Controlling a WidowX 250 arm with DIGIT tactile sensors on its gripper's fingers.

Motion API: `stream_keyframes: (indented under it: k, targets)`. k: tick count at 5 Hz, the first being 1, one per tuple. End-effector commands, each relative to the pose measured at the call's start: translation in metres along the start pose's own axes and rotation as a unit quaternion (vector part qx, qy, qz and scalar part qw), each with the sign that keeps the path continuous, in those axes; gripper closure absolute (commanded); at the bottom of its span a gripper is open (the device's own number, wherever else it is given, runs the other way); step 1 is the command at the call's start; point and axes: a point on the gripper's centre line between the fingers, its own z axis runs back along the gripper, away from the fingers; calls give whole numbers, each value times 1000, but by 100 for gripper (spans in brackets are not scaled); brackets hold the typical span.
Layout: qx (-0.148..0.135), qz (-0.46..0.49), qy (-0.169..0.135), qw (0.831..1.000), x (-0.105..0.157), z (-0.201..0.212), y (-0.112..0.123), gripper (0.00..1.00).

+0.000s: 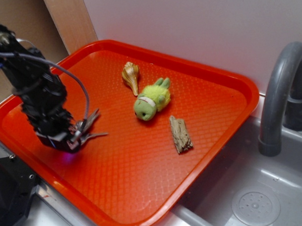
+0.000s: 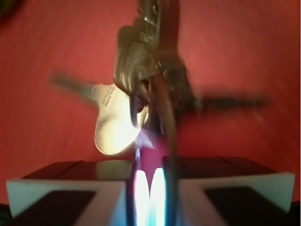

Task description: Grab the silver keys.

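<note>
An orange tray (image 1: 201, 141) with a fine grid pattern stands on a grey counter beside a sink (image 1: 253, 203) with one grey faucet (image 1: 279, 98), against a white wall. At the left side of the tray, the gripper (image 1: 75, 140) has its fingers pressed together on the silver keys (image 1: 89, 127), which fan out from it. On the tray lie one seashell (image 1: 131, 76), one green plush toy (image 1: 152, 100) and one piece of wood (image 1: 181, 134).

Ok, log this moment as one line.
gripper: shut on silver keys | keys: pinched between fingers above red tray | plush, shell, wood: untouched
</note>
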Motion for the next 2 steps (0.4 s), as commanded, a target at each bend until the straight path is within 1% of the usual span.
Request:
stream_keyframes:
  k: [1,2]
  targets:
    - [90,-178,-88,976,54,111,4,100]
    - [77,-188,-105,973,72,161,-3,100]
